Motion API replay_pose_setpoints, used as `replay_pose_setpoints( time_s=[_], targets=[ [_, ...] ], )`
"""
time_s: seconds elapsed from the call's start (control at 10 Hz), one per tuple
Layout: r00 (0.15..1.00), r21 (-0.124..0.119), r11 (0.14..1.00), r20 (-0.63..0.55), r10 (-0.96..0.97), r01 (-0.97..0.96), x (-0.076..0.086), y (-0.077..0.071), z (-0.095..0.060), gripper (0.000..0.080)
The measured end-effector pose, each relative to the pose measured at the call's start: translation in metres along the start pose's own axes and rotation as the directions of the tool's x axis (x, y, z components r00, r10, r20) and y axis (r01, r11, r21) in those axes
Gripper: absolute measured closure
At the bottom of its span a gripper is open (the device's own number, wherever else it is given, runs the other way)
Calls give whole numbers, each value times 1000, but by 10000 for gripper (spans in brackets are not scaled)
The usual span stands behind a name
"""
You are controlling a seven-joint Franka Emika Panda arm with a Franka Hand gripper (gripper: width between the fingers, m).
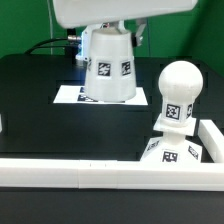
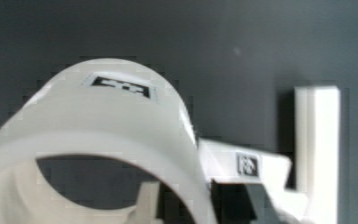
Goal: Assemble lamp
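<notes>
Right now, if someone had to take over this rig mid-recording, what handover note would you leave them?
Hand: it sits at the top of the cone shade; it is gripping the shade.
Shade: upright over the marker board, at the back of the table. The wrist view looks down its side and into its open narrow end.
Bulb: standing stem-down in the base, in the corner of the white rail on the exterior view's right.
Done: bulb appears seated in base.
Left: carry the shade over and lower it onto the bulb.
</notes>
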State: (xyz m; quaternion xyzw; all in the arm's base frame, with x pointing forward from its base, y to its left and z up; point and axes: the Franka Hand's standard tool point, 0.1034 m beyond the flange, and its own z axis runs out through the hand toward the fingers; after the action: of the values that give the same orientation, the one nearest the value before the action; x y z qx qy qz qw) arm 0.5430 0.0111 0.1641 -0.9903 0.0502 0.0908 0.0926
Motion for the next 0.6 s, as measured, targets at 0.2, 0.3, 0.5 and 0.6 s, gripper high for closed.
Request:
replay_pose_setpoints(
  time_s=[0.2,0.3,0.5,0.6],
  targets=[
    [1000,12,1000,2,26,-26,22,-15,-30,755],
    [999,14,999,14,44,-44,31,-22,-41,755],
    [999,19,999,4,51,-51,42,-31,-59,755],
    [999,18,999,6,51,-51,41,-30,-57,755]
  ],
)
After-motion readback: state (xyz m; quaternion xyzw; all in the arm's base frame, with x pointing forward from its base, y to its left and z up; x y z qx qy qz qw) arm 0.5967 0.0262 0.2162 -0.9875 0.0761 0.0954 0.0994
